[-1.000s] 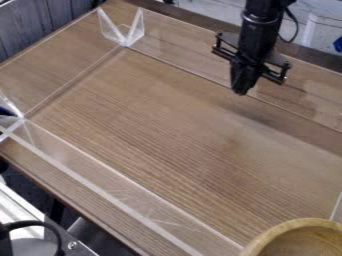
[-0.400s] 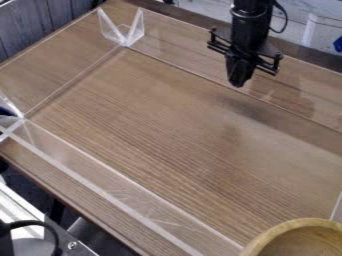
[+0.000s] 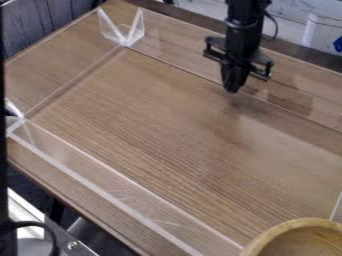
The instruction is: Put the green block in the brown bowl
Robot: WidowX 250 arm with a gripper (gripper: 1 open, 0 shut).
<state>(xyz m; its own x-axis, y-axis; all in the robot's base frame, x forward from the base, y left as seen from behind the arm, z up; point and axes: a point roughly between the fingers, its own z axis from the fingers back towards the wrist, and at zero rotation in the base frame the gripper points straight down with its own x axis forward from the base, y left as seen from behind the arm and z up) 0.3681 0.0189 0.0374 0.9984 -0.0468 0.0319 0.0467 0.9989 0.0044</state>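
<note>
My gripper (image 3: 237, 86) hangs from the black arm above the far right part of the wooden table, pointing down with its jaws shut and nothing visible between them. The brown bowl (image 3: 297, 240) is a light tan wooden bowl with a thick rim, cut off at the bottom right corner of the camera view, well in front of the gripper. The green block is out of view.
Low clear plastic walls (image 3: 80, 172) fence the wooden table top (image 3: 160, 130) on several sides, with a clear corner piece (image 3: 123, 30) at the far left. Dark equipment stands beyond the back edge.
The arm has shifted a little to the left. The gripper stayed shut.
</note>
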